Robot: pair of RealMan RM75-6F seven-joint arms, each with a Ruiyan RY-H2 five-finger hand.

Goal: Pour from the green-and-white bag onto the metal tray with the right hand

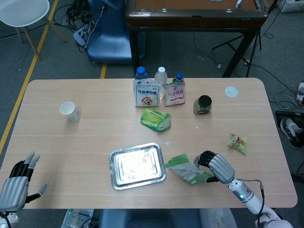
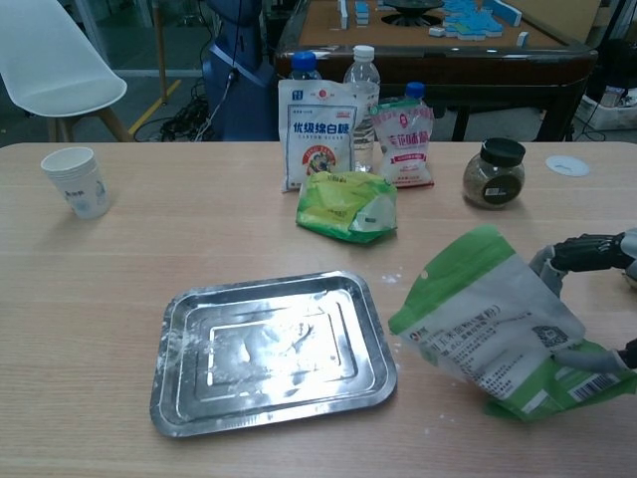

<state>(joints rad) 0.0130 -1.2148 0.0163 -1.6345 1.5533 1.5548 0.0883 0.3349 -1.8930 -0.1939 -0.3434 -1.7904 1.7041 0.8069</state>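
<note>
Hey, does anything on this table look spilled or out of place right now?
Yes. White specks lie scattered on the wood just right of the metal tray, near its far right corner, under the green-and-white bag held by the right hand. It looks like some of the pour missed the tray.

bag (image 2: 493,339) right of tray (image 2: 189,398) | cup (image 2: 76,181) far left
</note>
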